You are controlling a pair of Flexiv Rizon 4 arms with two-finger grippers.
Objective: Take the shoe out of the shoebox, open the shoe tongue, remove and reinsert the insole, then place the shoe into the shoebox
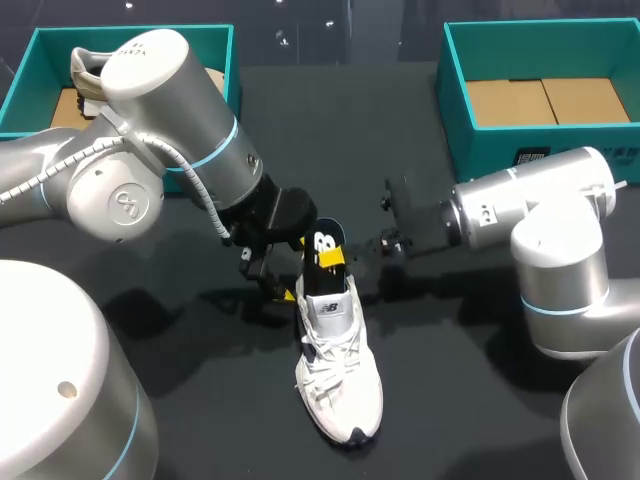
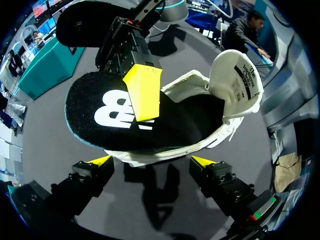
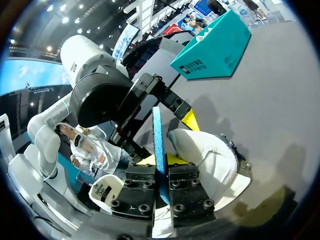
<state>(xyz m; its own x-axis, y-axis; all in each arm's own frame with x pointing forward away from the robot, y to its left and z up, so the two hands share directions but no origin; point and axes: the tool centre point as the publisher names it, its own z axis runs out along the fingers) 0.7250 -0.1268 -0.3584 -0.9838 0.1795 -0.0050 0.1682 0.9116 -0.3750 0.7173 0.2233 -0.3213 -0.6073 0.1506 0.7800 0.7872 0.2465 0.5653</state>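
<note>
**A:** Where is the shoe (image 1: 338,370)?

**B:** Sole-down on the desk (image 1: 470,400), about midway between my arms and out of both boxes. Its tongue (image 2: 239,75) is folded open. The insole (image 1: 324,243) stands half out at the heel, with its front end inside the shoe.

**A:** Who holds what?

**B:** The right gripper (image 3: 162,160) pinches the insole's raised end, one finger on each face. The left gripper (image 2: 152,161) is spread at the heel, and as far as I can see it touches nothing.

**A:** So what could go wrong?

**B:** Nothing pins the shoe down. I'd expect a pull on the insole to lift or drag the shoe along. A push could buckle the insole or skid the shoe toe-first. That thin pinch might also slip.

**A:** And which way does the shoe point?

**B:** Its long axis runs far to near. The toe points toward me, angled slightly to my right, and the heel points away.
</note>
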